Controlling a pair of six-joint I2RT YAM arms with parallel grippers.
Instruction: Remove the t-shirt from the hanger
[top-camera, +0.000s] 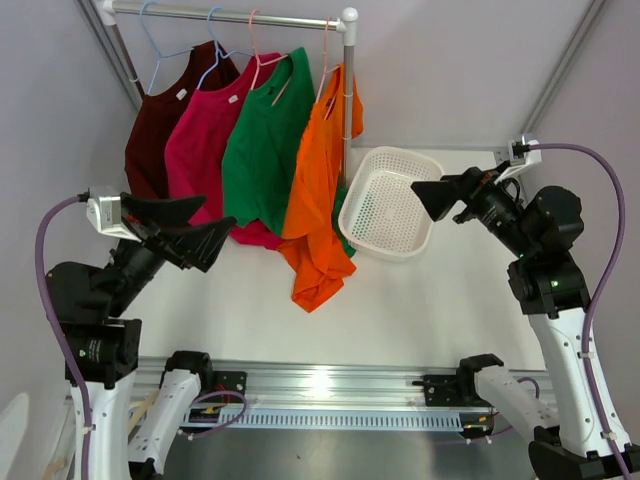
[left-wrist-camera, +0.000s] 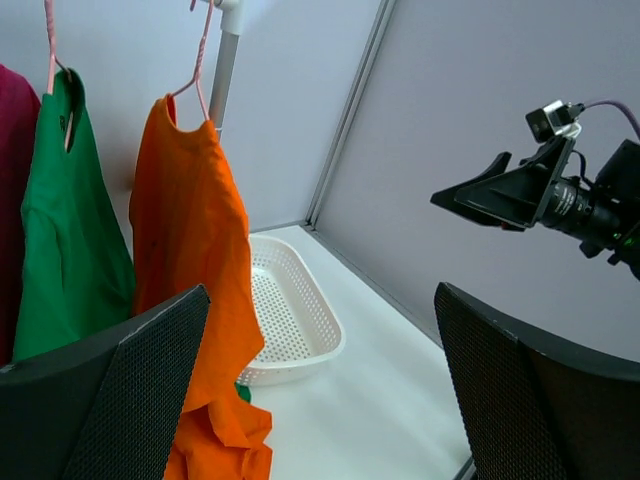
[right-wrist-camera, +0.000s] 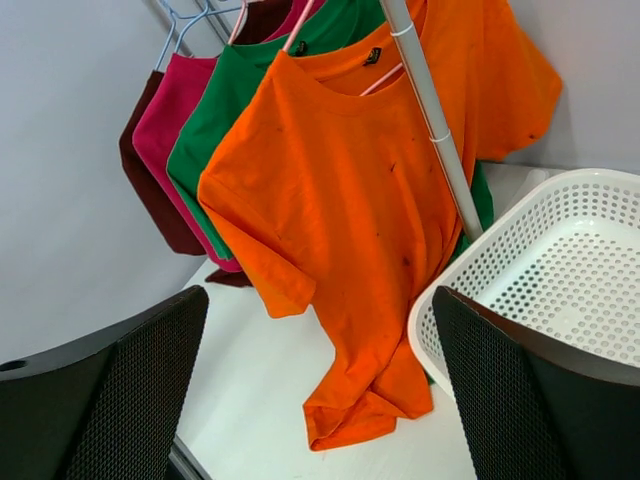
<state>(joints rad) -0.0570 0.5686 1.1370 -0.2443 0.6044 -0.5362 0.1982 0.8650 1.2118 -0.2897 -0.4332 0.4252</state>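
Nothing is gripped yet, so the task stands at its opening step, the approach. The left arm's fingers (top-camera: 172, 209), broad black wedges faced with fine mesh, are spread wide and hold nothing. The right arm's fingers (top-camera: 442, 192) are just as wide and just as bare. The right pair hovers just beside the rim of the white perforated plastic basket (top-camera: 400, 150). The left pair is well apart from the basket, beyond the hanging clothes.

The likeliest target, by my reading, is the orange cotton t-shirt (top-camera: 318, 190), the garment nearest the basket. It hangs on a thin pink hanger (top-camera: 327, 62) hooked over the silver tubular rail (top-camera: 250, 17). Its hem lies crumpled on the white tabletop (top-camera: 250, 300), just beside the basket's wall. Farther from the basket hang a green t-shirt (top-camera: 265, 150), a magenta t-shirt (top-camera: 205, 140) and a dark maroon t-shirt (top-camera: 150, 140), each overlapping the next.

The cloth looks soft, matte and limp, falling in loose folds. The hanger looks slim and rigid, and the basket is stiff, round-cornered and pierced all over with small holes.

The next move, I judge, calls for one pair of fingers to close on the fabric near the collar or shoulder while the other steadies the hanger. The neck opening can then slide off one hanger arm. The thin cloth may slip, and the hanger may swing.
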